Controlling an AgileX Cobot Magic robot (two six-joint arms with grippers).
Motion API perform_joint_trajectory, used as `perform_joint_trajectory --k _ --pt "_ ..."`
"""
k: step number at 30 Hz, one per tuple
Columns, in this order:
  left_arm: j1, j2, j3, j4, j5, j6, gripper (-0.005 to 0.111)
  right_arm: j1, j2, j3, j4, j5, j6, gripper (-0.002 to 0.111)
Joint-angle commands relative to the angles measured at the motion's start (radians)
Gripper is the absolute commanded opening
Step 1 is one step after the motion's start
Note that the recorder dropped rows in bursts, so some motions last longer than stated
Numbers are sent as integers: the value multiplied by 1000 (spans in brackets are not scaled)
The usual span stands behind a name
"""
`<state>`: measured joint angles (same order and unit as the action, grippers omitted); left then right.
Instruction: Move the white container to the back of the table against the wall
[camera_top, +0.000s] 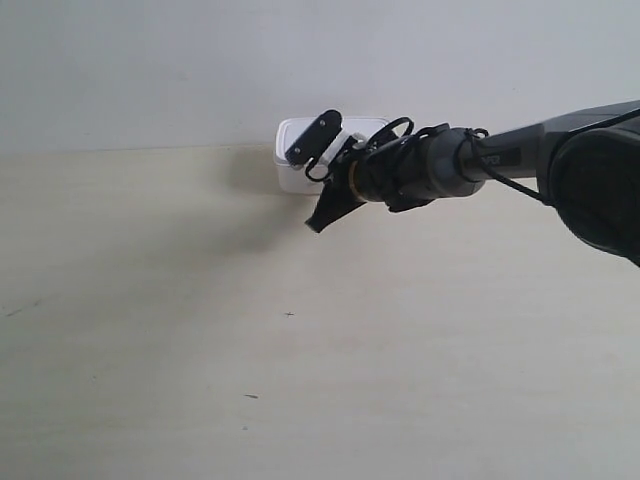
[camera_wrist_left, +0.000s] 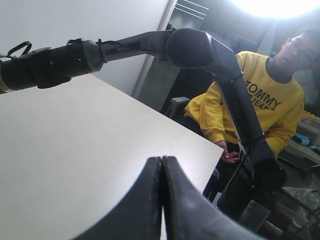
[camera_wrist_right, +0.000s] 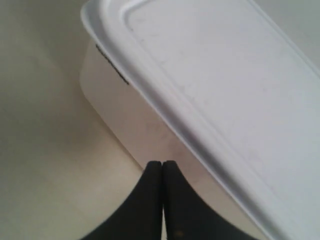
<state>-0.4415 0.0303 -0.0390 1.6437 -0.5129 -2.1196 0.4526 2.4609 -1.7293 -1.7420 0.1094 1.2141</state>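
Note:
The white container (camera_top: 286, 176) stands at the back of the table (camera_top: 300, 360), against the wall (camera_top: 300, 60). In the right wrist view its rimmed lid (camera_wrist_right: 215, 75) and side wall (camera_wrist_right: 125, 115) fill the picture. My right gripper (camera_wrist_right: 162, 164) is shut with nothing in it, its tips close by the container's side wall low down; I cannot tell whether they touch. In the exterior view this gripper (camera_top: 316, 222) comes in on the arm from the right, and the arm covers part of the box. My left gripper (camera_wrist_left: 161, 159) is shut and empty above the table (camera_wrist_left: 75, 140).
The right arm (camera_wrist_left: 150, 42) stretches across the table in the left wrist view. A person in a yellow sweater (camera_wrist_left: 260, 105) sits beyond the table's edge. A few tiny dark specks (camera_top: 289, 314) mark the tabletop.

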Motion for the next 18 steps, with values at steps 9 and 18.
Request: perform_joint_trajectory --k 9,18 --pt "1 -6 3 -7 12 -5 0 0 61 -54 -2 51 -197 0" --pt "1 -6 3 -2 14 -5 0 0 73 -87 -2 52 -229 0"
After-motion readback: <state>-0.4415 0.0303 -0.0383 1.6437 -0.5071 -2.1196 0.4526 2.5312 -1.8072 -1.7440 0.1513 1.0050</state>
